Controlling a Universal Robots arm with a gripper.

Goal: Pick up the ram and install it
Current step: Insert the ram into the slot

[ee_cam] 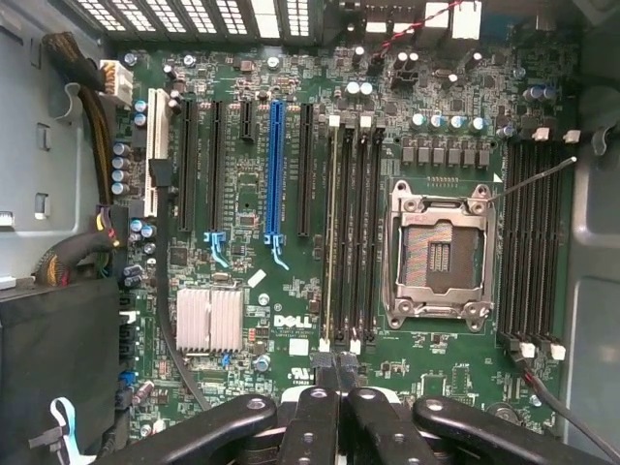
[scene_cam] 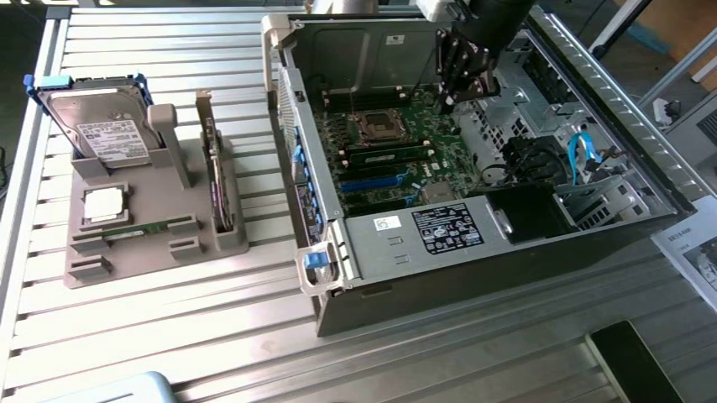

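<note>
Over the open case (scene_cam: 370, 50), above the board (ee_cam: 436, 360), my gripper (ee_cam: 336, 370) hangs closed up tight, apparently empty. The ram (scene_cam: 387, 155) lies in the holder on the table. Pick-up step, I'd say: it wants lifting out of there first.

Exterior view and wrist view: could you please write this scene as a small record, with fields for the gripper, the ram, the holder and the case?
gripper: shut, nothing in it, above the motherboard inside the case
ram: lies flat in the holder
holder: on the table, at the exterior view's left
case: open, at the exterior view's right
</note>
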